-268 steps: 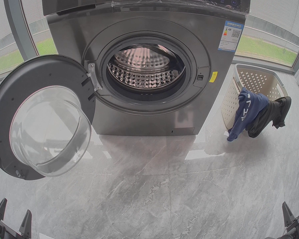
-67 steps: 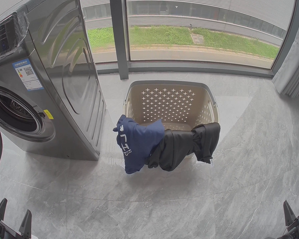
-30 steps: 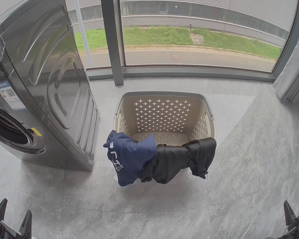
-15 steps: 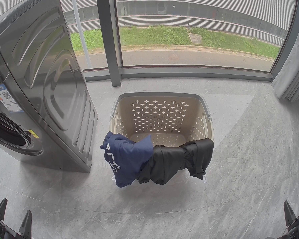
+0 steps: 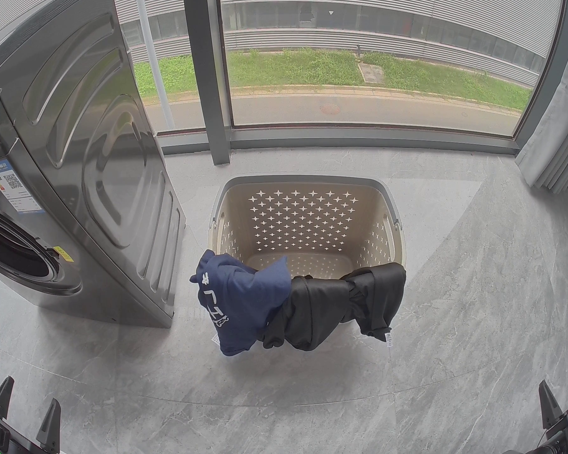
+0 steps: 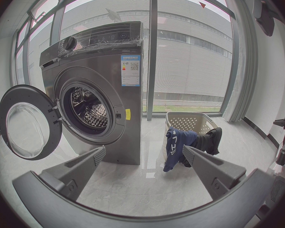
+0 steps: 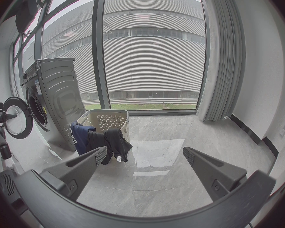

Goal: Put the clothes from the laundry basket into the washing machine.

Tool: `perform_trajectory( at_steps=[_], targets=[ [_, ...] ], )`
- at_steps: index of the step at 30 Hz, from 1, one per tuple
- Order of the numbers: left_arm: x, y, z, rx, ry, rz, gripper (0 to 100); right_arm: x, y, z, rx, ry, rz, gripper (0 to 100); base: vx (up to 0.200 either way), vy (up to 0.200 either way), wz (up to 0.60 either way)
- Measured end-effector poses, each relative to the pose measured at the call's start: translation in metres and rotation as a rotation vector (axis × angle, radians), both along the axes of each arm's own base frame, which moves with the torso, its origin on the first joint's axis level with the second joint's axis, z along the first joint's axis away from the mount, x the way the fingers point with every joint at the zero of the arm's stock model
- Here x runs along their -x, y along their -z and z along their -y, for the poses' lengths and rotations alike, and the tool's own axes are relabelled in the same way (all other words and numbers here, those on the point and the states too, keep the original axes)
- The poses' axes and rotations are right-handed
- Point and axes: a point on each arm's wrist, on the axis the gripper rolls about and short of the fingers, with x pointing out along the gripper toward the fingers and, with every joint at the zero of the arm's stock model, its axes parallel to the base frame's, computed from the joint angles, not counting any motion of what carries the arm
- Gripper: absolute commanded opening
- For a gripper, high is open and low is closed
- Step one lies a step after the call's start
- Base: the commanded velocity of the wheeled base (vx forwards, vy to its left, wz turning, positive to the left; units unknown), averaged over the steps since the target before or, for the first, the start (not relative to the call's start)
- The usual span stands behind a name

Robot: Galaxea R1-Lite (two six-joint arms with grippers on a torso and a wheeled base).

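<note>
A beige laundry basket stands on the floor straight ahead. Over its near rim hang a navy blue garment and a black garment. The grey washing machine stands to the left of the basket, its round door swung open and the drum bare. My left gripper is low at the near left, open and holding nothing. My right gripper is low at the near right, open too.
A floor-to-ceiling window with a dark post runs behind the basket. A grey curtain hangs at the far right. Bare grey floor tiles lie between me and the basket.
The whole view swung right from the machine's front to the basket and came closer to it; in the last half second nothing has shifted. Both grippers stayed low and open.
</note>
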Motion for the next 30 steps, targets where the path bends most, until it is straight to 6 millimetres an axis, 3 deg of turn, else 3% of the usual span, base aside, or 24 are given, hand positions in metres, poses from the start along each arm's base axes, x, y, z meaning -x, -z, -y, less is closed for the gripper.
perform_trajectory(
  at_steps=[24,27,30],
  targets=[
    [0.000,0.000,0.000,-0.001,0.001,0.000,100,0.000,-0.002,0.000,0.030,-0.007,0.022,100,0.000,0.000,0.00],
    [0.000,0.000,0.000,-0.002,0.002,0.000,100,0.001,-0.013,0.000,0.026,-0.005,0.076,100,0.000,0.000,0.00],
    [0.000,0.000,0.000,-0.002,0.003,0.000,100,0.004,-0.038,0.000,0.015,-0.011,0.130,100,0.000,0.000,0.00]
  ],
)
